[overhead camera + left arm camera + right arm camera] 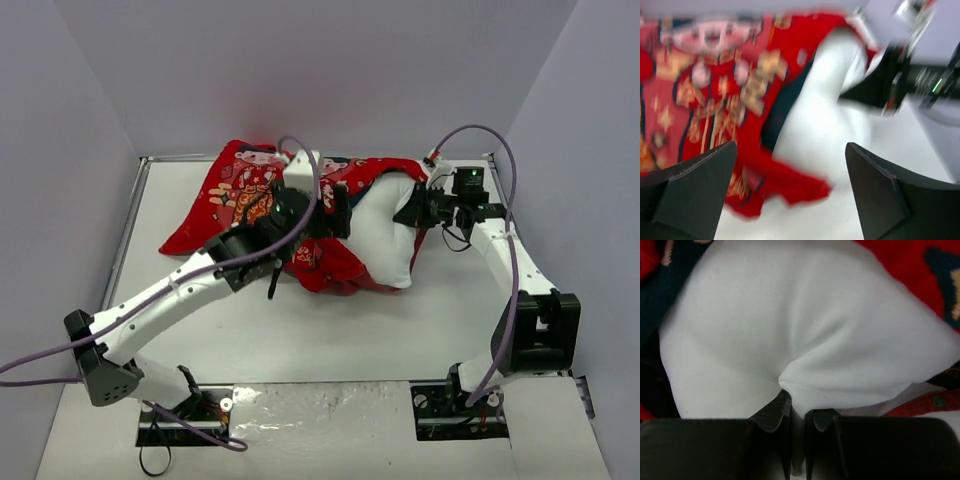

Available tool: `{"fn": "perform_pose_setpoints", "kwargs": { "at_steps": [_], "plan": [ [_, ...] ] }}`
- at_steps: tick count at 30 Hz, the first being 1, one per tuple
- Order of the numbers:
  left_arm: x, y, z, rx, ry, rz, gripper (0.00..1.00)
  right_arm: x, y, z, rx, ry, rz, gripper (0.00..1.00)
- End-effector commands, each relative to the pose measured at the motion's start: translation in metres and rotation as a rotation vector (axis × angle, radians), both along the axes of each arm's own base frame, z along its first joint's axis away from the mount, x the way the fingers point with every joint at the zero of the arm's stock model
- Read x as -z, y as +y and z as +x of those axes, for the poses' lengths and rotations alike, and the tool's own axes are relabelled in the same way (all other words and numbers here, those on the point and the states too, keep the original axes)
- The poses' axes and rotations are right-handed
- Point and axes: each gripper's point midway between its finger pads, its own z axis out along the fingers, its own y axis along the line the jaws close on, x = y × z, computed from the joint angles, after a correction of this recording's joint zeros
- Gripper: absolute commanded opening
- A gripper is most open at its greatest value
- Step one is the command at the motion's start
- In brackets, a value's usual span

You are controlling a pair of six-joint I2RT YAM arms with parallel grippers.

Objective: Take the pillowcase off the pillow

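Note:
The red pillowcase (240, 190) with cartoon figures lies bunched at the back of the table, its open end toward the right. The white pillow (385, 235) sticks halfway out of it. My right gripper (412, 210) is shut on a fold of the pillow's end (805, 385), white fabric pinched between its fingers. My left gripper (335, 212) hovers over the case's open edge, jaws wide apart and empty; in its blurred wrist view the red case (715, 95) and the pillow (825, 120) lie below it.
A raised metal rim (128, 230) borders the white table at left and back. Grey walls close in on three sides. Purple cables loop above both arms. The arm bases (460, 410) sit at the near edge.

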Motion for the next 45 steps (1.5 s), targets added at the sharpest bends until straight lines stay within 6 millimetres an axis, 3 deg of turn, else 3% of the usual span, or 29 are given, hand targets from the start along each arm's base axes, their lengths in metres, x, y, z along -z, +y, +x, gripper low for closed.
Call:
{"fn": "perform_pose_setpoints", "kwargs": {
  "at_steps": [1, 2, 3, 4, 5, 6, 7, 8, 9, 13, 17, 20, 23, 24, 27, 31, 39, 45],
  "plan": [
    [-0.066, -0.016, 0.031, 0.12, -0.071, -0.044, 0.9, -0.022, 0.009, -0.016, -0.124, -0.189, -0.13, 0.0],
    [-0.061, -0.015, 0.044, 0.136, -0.053, 0.009, 0.9, -0.02, 0.009, -0.017, -0.124, -0.188, -0.138, 0.0],
    [-0.033, -0.039, 0.058, 0.198, 0.017, 0.056, 0.9, -0.019, 0.01, -0.02, -0.131, -0.192, -0.143, 0.0],
    [-0.033, -0.047, 0.066, 0.229, 0.026, 0.068, 0.9, -0.019, 0.011, -0.022, -0.138, -0.196, -0.143, 0.0],
    [-0.057, -0.048, 0.075, 0.247, -0.002, 0.071, 0.9, -0.019, 0.011, -0.023, -0.141, -0.199, -0.146, 0.0],
    [-0.024, -0.071, 0.087, 0.312, 0.063, 0.107, 0.9, -0.022, 0.011, -0.024, -0.147, -0.213, -0.149, 0.0],
    [-0.022, -0.079, 0.091, 0.345, 0.068, 0.111, 0.9, -0.025, 0.012, -0.024, -0.15, -0.221, -0.15, 0.0],
    [-0.041, -0.082, 0.094, 0.375, 0.03, 0.101, 0.9, -0.029, 0.013, -0.026, -0.156, -0.235, -0.148, 0.0],
    [-0.015, -0.095, 0.105, 0.402, 0.069, 0.125, 0.9, -0.034, 0.013, -0.026, -0.159, -0.25, -0.148, 0.0],
    [-0.007, -0.122, 0.098, 0.566, 0.065, 0.098, 0.9, -0.043, 0.014, -0.028, -0.168, -0.28, -0.145, 0.0],
    [0.0, -0.126, 0.101, 0.604, 0.039, 0.104, 0.89, -0.041, 0.017, -0.03, -0.179, -0.271, -0.133, 0.0],
    [0.015, -0.118, 0.109, 0.556, 0.051, 0.159, 0.87, -0.041, 0.02, -0.032, -0.201, -0.269, -0.118, 0.0],
    [0.032, -0.109, 0.125, 0.46, 0.073, 0.214, 0.75, -0.042, 0.025, -0.035, -0.23, -0.27, -0.097, 0.0],
    [0.039, -0.103, 0.136, 0.395, 0.075, 0.241, 0.66, -0.042, 0.027, -0.037, -0.239, -0.272, -0.093, 0.0],
    [0.039, -0.104, 0.151, 0.308, 0.066, 0.206, 0.5, -0.041, 0.034, -0.043, -0.276, -0.269, -0.074, 0.0],
    [0.035, -0.119, 0.167, 0.25, 0.054, 0.102, 0.36, -0.038, 0.049, -0.052, -0.315, -0.264, -0.07, 0.0],
    [0.029, -0.159, 0.182, 0.281, 0.064, -0.137, 0.23, -0.018, 0.085, -0.064, -0.382, -0.247, -0.116, 0.0],
    [0.065, -0.164, 0.192, 0.249, 0.136, -0.146, 0.19, -0.026, 0.101, -0.073, -0.452, -0.309, -0.167, 0.0]
  ]
}}
